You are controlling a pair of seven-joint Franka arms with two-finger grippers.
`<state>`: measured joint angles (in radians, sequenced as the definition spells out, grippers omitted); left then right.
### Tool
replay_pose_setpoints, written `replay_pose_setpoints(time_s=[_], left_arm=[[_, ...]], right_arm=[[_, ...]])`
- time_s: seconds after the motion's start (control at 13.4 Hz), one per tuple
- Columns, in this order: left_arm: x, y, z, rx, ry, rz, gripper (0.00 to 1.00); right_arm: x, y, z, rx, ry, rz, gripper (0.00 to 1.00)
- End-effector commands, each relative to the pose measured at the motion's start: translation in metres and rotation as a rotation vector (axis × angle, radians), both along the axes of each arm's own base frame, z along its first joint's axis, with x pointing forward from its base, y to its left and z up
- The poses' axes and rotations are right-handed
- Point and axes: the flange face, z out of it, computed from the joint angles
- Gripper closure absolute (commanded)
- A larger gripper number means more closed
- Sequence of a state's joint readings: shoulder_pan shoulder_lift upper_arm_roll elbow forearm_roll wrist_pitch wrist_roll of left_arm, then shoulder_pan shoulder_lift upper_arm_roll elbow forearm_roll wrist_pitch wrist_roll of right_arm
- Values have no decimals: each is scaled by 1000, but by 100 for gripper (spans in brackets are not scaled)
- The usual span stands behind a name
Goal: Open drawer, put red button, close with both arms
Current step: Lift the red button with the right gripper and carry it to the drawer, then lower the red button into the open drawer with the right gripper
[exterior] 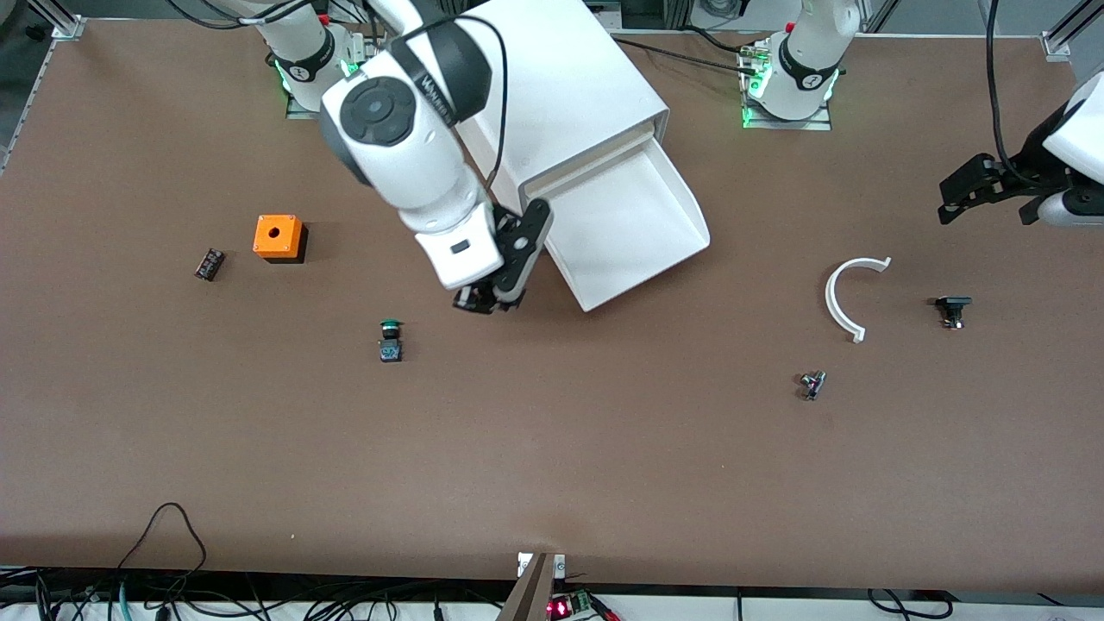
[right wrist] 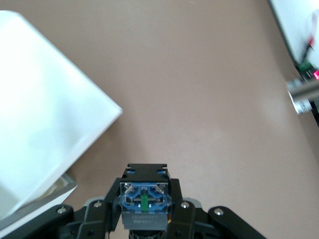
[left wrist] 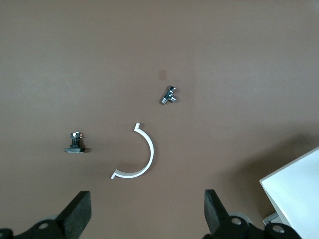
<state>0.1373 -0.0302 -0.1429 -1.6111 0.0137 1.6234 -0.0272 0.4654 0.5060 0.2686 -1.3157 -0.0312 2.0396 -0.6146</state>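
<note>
Right gripper hangs over the brown worktop just beside the pulled-out wide shallow white plastic drawer of the white box cabinet, clenched on a small black, bluish-grey block body, probably the red button, cap hidden. Left gripper waits with fingers spread apart over the worktop at the left arm's end, above a white plastic arc.

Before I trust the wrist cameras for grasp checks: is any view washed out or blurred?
Right wrist view: the cabinet is blown out to featureless white with soft edges; the button in the right gripper is sharp. Left wrist view: evenly lit and sharp, with a soft shadow beside the drawer. Front view: even light, no glare.
</note>
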Motion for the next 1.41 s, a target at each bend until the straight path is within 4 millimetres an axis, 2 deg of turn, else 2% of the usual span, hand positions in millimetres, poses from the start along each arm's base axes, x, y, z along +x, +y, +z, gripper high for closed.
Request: replay_pose_setpoints(time_s=[0.0, 0.3, 0.45, 0.6, 0.67, 0.82, 1.04, 1.34], left_arm=[[-8, 16, 4, -25, -4, 29, 0], [-7, 18, 4, -25, -7, 36, 0], [-8, 33, 3, -28, -7, 57, 0], [-8, 34, 3, -27, -7, 62, 0], [-8, 30, 3, -16, -6, 54, 0], [-6, 25, 4, -12, -18, 44, 0], [-4, 26, 6, -12, -33, 38, 0], [-4, 24, 4, -10, -28, 34, 0]], right_arm=[[-32, 46, -5, -29, -19, 214, 71], [-87, 98, -15, -92, -49, 441, 71], [-99, 110, -21, -110, -59, 515, 71], [-100, 113, -39, -134, -46, 605, 71], [-105, 120, -44, -138, -50, 632, 71], [-102, 131, -58, -163, -65, 652, 71], [-102, 150, -72, -159, -78, 665, 71], [-113, 167, -87, -170, -83, 686, 70]])
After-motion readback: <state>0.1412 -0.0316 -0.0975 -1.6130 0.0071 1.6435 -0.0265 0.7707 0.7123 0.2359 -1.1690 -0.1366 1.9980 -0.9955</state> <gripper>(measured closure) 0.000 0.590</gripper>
